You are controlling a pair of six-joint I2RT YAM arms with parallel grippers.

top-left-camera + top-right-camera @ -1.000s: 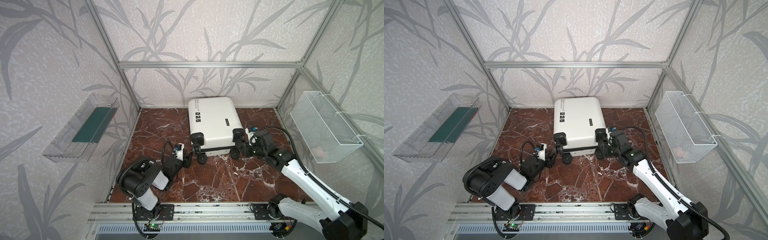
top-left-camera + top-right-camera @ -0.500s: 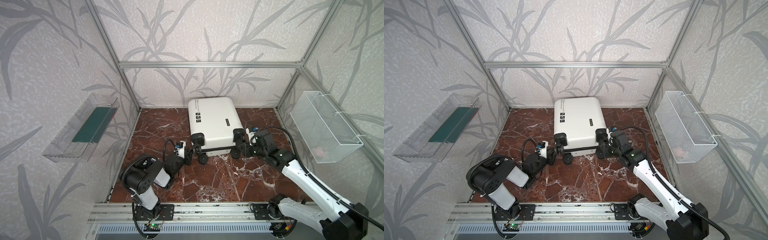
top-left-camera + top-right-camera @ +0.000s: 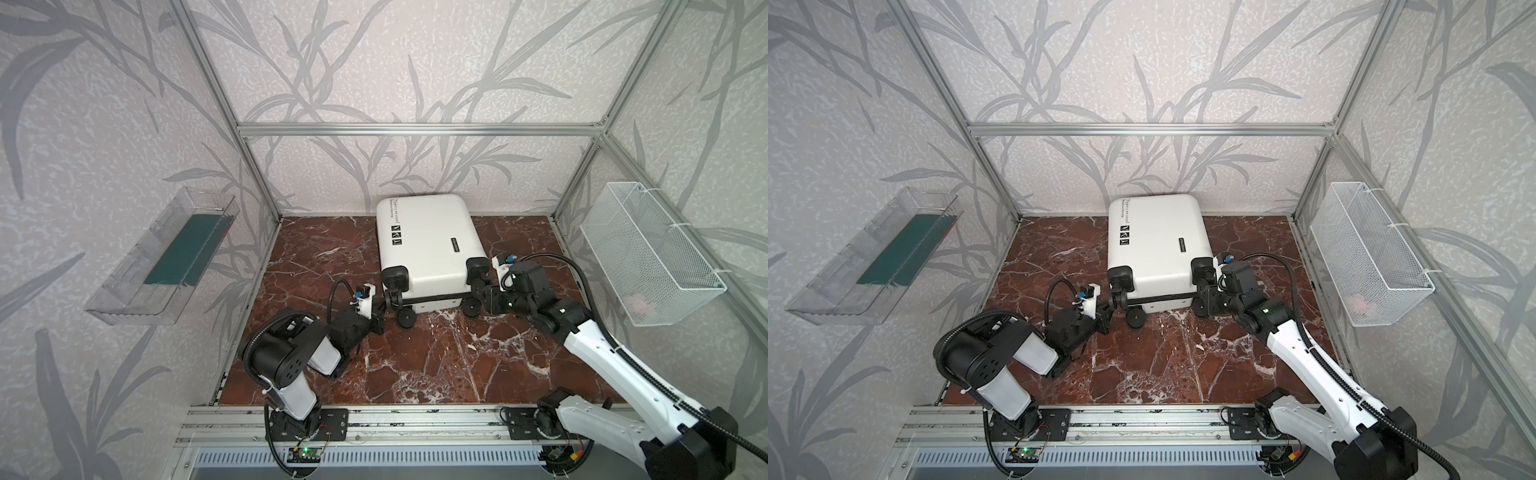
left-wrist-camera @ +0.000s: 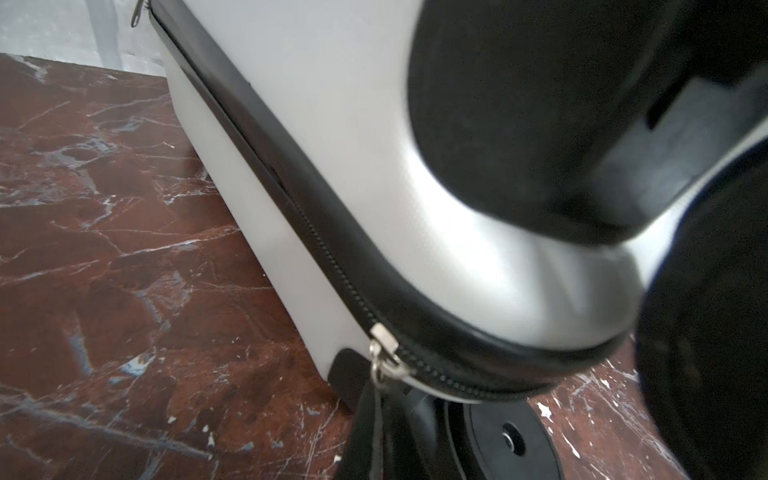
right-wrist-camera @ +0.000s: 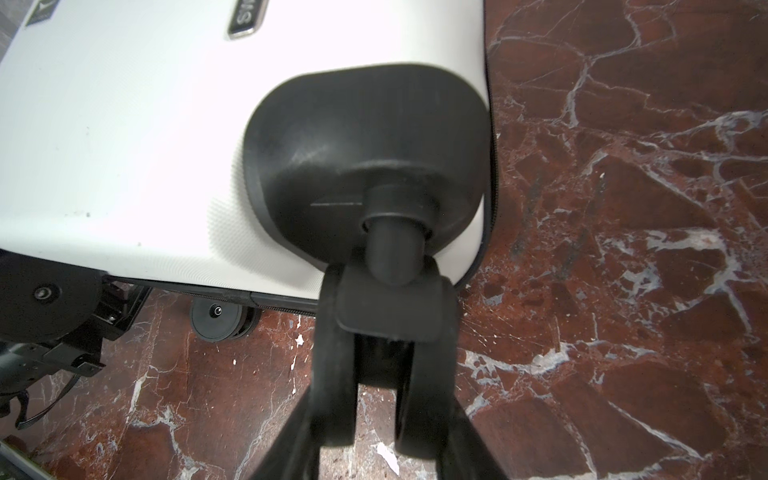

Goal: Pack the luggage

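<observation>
**Grippers at both near corners of the suitcase**

Left gripper [image 3: 381,313]: jaws together, low over the marble floor [image 3: 415,365], at the near left corner of the suitcase [image 3: 428,245]. In the left wrist view the metal zipper pull [image 4: 384,353] hangs from the black seam [image 4: 291,199] right at the fingertips. Cannot tell whether the pull is pinched. The left wheel [image 4: 511,440] is just beside it. The zipper teeth are meshed along all of the seam that shows.

Right gripper [image 5: 384,399]: clamped on the black right wheel [image 5: 334,374] at the near right corner, with one finger [image 5: 291,440] on each outer side.

Suitcase: white, lid down, lying flat on the floor at the middle back. Wheels point toward the arm bases and the far end is up against the back wall [image 3: 415,174]. Printed text and a small plate face up.

Side walls, farther off: a clear tray [image 3: 124,307] on the left wall holds a dark green sheet [image 3: 183,253]. A wire basket [image 3: 648,249] on the right wall has a pale pink thing [image 3: 636,301] inside, too blurred to name.
</observation>
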